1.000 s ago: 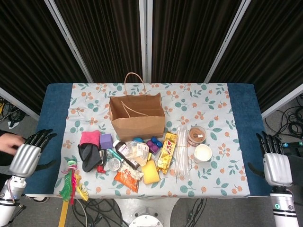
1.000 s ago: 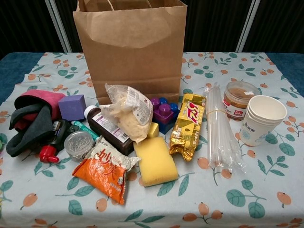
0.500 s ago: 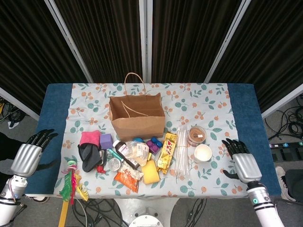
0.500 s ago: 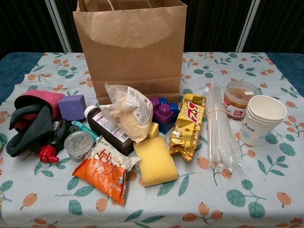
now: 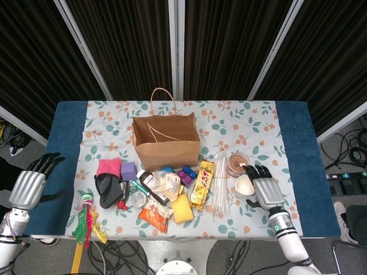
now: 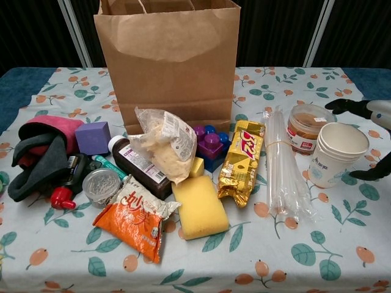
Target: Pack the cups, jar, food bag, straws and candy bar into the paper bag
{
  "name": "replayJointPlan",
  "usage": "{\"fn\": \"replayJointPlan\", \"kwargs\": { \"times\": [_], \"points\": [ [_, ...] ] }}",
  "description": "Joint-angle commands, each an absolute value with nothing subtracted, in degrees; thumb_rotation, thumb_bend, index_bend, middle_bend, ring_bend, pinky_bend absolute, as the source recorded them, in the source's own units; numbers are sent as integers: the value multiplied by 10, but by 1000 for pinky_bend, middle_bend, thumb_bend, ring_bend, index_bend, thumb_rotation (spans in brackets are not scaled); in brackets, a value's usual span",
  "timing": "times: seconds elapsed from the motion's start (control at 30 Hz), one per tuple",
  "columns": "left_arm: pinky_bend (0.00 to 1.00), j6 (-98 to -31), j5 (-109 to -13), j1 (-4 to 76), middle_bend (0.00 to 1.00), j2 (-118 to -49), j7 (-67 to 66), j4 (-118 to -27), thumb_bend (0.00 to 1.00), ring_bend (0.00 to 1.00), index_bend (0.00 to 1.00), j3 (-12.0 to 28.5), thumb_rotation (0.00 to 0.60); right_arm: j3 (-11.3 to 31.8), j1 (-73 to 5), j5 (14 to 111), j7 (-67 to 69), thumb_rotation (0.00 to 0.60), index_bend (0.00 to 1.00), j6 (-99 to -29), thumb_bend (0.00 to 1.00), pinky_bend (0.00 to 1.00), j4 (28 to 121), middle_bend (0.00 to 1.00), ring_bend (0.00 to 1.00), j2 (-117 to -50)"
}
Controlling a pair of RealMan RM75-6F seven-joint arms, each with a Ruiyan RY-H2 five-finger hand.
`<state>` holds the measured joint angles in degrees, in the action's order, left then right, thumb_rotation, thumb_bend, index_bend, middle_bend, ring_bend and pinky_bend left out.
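You're reaching for the cups [image 5: 245, 185] first.
Right hand [image 5: 264, 192] is spreading empty fingers beside them; close around the stack.

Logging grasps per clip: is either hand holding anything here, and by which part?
Nothing is held. The right hand hovers open beside the stacked white paper cups; the left hand is open off the table's edge.

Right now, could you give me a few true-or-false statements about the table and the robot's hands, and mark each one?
1. The paper bag stands upright. True.
2. The right hand holds the cups. False: it is open beside them.
3. The straws lie between the candy bar and the cups. True.
4. The jar is inside the bag. False: it sits on the table by the cups.
5. The left hand grips the sponge. False: it is off the table's edge, open.
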<state>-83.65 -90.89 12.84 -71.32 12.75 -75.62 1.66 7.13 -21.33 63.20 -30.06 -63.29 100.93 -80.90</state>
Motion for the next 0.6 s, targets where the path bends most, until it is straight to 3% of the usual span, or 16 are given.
{"fn": "replayJointPlan", "kwargs": {
  "times": [0.03,0.33,0.6],
  "points": [
    [251,-835,-907,129,239,-714,132,-751,127,155,231,18,600,73,-225,619,-313,600,94,-632,101,107,994,137,7,-828],
    [251,-836,-908,131,238,-715,139,-747,127,155,231,19,600,72,-228,652,-307,600,384,-675,201,366,980,357,238,-852],
    [251,-844,-913,130,239,-709,140,-757,127,155,231,18,600,97,-225,714,-322,600,401,-746,211,380,1078,371,251,-798]
  ]
}}
